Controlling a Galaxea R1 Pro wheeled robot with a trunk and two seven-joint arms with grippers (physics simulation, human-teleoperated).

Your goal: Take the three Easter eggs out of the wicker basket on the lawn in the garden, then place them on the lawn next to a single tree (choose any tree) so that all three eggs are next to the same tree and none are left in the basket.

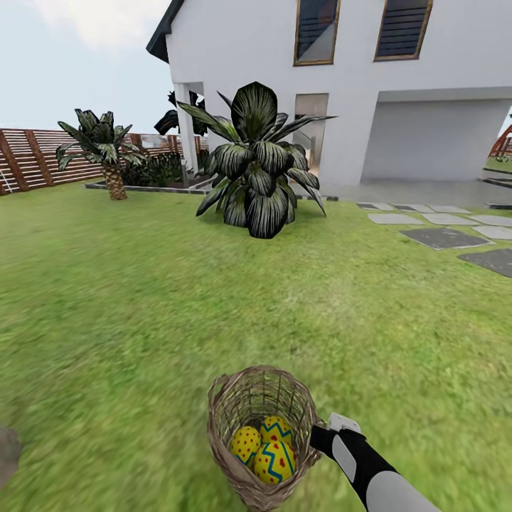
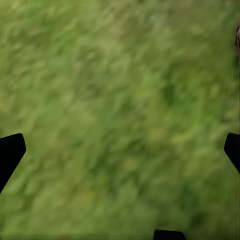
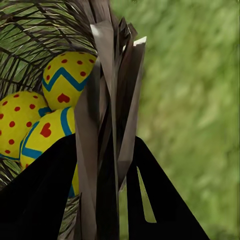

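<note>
Green lawn (image 1: 142,299) spreads across the garden toward a white house (image 1: 341,92), with a broad-leaved shrub (image 1: 257,160), a short palm (image 1: 107,153), a brown slatted fence (image 1: 35,156) and grey stepping stones (image 1: 444,235) beyond.

Near the foot of the head view, the wicker basket (image 1: 259,434) hangs tilted above the grass, its opening turned toward the camera. All three Easter eggs (image 1: 274,459) lie inside it, bunched together and touching in the lower part of the bowl: yellow shells with blue zigzag bands and red dots.

The right gripper (image 1: 321,435) meets the basket at its rim. In the right wrist view its two dark fingers (image 3: 45,195) sit closed on the woven rim wall (image 3: 107,125), one finger inside the basket by the eggs, the other outside it over grass.

The left gripper (image 2: 120,150) faces blurred grass, its fingertips (image 2: 10,152) spread wide with nothing between them.
</note>
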